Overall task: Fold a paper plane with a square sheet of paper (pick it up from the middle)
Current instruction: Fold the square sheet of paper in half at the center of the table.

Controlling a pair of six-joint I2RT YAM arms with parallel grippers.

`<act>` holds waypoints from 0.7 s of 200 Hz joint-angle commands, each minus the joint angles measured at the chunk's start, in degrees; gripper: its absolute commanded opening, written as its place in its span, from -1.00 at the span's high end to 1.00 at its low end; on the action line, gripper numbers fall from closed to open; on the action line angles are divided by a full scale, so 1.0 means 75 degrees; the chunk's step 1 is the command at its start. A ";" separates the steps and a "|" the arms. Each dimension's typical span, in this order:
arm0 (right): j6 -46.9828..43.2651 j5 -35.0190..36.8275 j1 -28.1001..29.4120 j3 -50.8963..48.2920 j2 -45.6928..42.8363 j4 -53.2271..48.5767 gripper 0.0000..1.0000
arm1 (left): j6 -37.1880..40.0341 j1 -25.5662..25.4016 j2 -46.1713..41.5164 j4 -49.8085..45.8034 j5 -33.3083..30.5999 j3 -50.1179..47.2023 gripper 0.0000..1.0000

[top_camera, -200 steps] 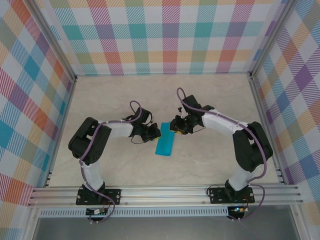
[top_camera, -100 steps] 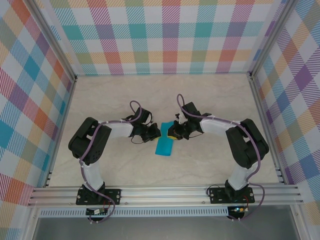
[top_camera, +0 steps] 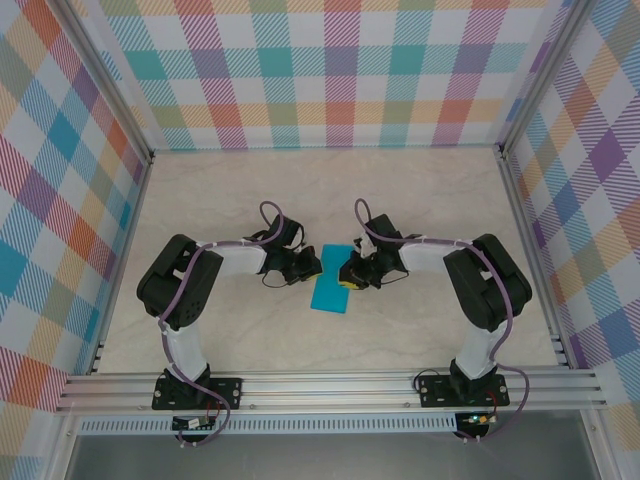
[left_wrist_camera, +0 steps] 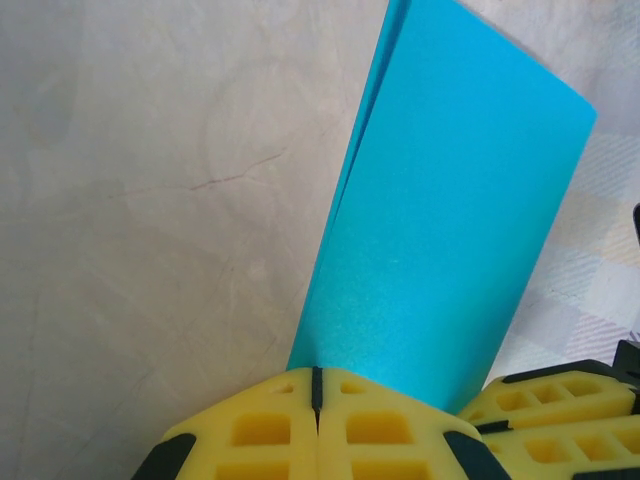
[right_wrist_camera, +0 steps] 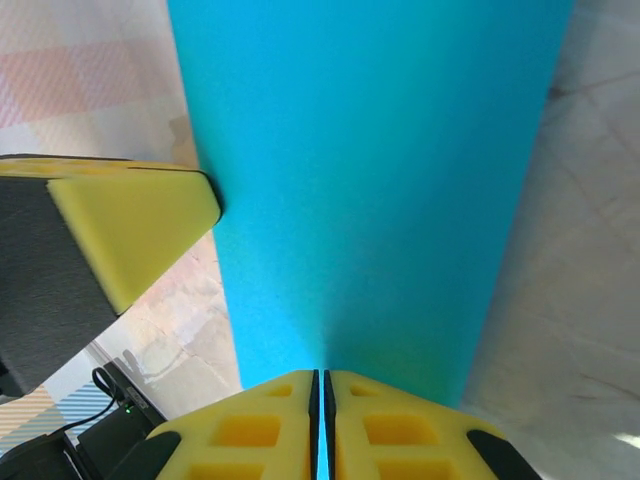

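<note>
Folded blue paper (top_camera: 330,290) is sitting dead centre of the top view. Right gripper (right_wrist_camera: 320,400) is slightly open over the paper, left gripper (left_wrist_camera: 315,395) is resting clamped closed at one edge.

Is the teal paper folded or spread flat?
Folded: the paper shows two layers along its left edge in the left wrist view, and from above it is a narrow strip.

Robot lab work cell
A left arm (top_camera: 185,290) and a right arm (top_camera: 490,290) stand bolted to an aluminium rail (top_camera: 330,385) at the near edge of a marble-look tabletop (top_camera: 420,190), boxed in by metal frame posts (top_camera: 113,95) and plaid-printed wall panels (top_camera: 330,70).
</note>
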 commanded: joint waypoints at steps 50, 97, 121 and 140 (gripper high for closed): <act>-0.0198 -0.0050 -0.0124 -0.0573 0.0226 0.0522 0.69 | 0.0127 -0.0132 0.0565 -0.0338 -0.0372 -0.0255 1.00; -0.0265 0.0132 -0.0141 -0.1069 0.0188 0.0840 0.72 | 0.0155 -0.0132 0.0578 -0.0343 -0.0395 -0.0277 1.00; -0.0241 -0.0067 -0.0153 -0.1104 -0.0233 0.1034 0.72 | 0.0168 -0.0136 0.0585 -0.0359 -0.0380 -0.0270 1.00; -0.0243 -0.0271 -0.0147 -0.1009 -0.0610 0.1133 0.72 | 0.0190 -0.0141 0.0566 -0.0382 -0.0396 -0.0267 1.00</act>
